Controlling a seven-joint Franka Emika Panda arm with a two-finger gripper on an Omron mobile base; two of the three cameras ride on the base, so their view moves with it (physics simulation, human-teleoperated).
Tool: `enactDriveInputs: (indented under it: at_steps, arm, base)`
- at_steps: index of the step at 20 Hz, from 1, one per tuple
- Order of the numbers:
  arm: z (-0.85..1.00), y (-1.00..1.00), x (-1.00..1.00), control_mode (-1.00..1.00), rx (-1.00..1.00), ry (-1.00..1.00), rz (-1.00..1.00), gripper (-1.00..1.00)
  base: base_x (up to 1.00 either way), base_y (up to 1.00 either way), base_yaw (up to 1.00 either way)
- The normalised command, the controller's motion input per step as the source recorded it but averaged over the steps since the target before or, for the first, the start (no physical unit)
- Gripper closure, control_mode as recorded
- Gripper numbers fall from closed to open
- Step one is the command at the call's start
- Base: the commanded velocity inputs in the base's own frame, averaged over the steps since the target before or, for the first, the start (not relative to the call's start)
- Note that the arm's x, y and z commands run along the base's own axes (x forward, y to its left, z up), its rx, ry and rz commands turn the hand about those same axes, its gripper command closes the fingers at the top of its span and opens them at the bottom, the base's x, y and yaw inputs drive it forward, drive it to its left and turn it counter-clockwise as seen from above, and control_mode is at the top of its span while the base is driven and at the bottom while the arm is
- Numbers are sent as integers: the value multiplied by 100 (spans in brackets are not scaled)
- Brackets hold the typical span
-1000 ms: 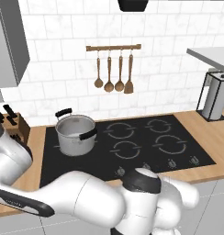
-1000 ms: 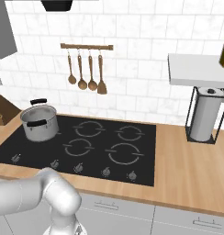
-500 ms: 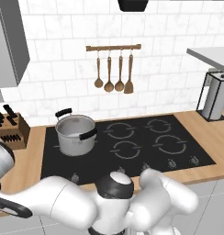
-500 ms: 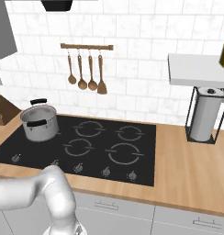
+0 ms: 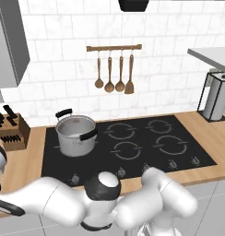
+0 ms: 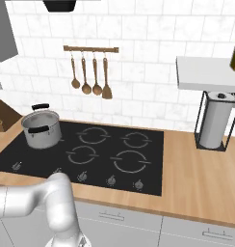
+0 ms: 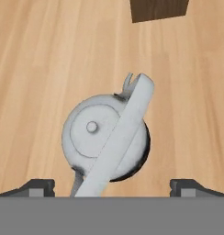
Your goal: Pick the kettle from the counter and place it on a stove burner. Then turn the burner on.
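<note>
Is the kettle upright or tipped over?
Upright: the kettle sits on the counter, lid knob and arched handle facing the hand camera.

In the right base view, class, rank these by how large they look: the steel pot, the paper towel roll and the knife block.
1. paper towel roll
2. steel pot
3. knife block, though the frame's left edge cuts it off, so its full size is unsure.

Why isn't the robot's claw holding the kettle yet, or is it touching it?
Apart. In the hand view, both fingertips stand wide, with bare counter between them and the kettle.
</note>
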Motion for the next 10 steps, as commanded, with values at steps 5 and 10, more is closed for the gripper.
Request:
enactDriveInputs:
  at_steps: [5,10]
  arm:
    - [-33,0,19,-100,0,0,0,-100]
    - [-27,0,18,-100,1,0,0,-100]
  base:
    - [0,0,0]
    - [0,0,0]
